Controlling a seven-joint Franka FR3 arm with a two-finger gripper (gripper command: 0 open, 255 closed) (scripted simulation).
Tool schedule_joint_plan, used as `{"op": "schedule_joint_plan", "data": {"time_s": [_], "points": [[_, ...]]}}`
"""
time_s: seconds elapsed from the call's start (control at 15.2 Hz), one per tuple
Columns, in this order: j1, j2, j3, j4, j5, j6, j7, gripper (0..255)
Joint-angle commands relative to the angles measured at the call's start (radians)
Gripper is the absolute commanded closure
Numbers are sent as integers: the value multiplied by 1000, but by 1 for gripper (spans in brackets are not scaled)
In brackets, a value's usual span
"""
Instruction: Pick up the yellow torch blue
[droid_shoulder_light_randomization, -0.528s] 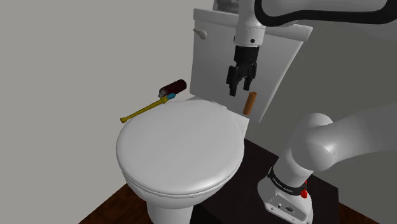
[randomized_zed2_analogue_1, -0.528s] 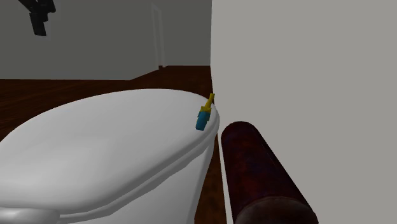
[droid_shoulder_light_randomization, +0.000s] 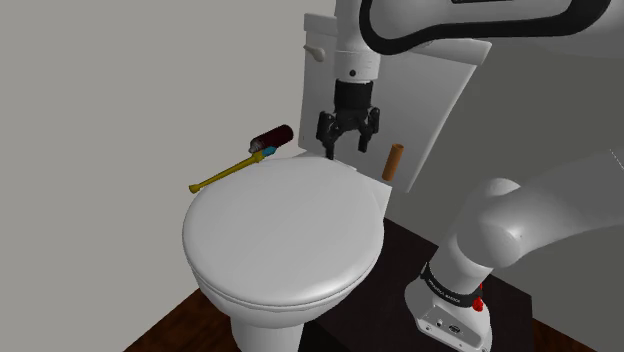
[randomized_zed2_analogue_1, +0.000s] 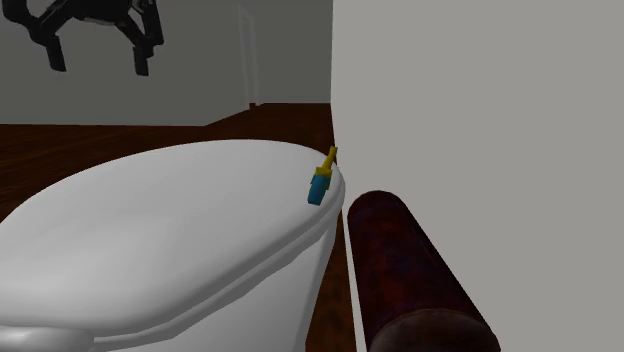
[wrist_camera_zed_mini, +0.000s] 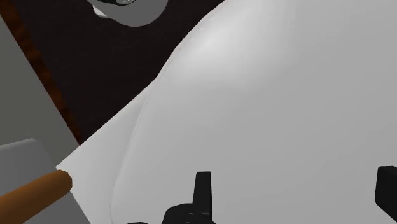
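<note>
Yellow torch w/ blue band is seen lying at rear edge of white toilet lid, just beside dark red cylinder. Above lid's rear, near tank, the gripper is held w/ fingers spread apart, nothing btwn them. It is well clear of the torch.

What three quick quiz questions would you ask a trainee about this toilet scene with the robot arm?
1. True or false: the gripper is shut on the yellow torch.
2. What lies beside the torch's blue end? A) a dark red cylinder B) a white cup C) a green sponge
3. Fill in: the fingers stand ___.
Key: 1 false; 2 A; 3 open.
</note>
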Motion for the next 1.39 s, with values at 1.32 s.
{"op": "schedule_joint_plan", "data": {"time_s": [1.32], "points": [[-84, 935, 290, 713, -328, 128, 1312, 0]]}}
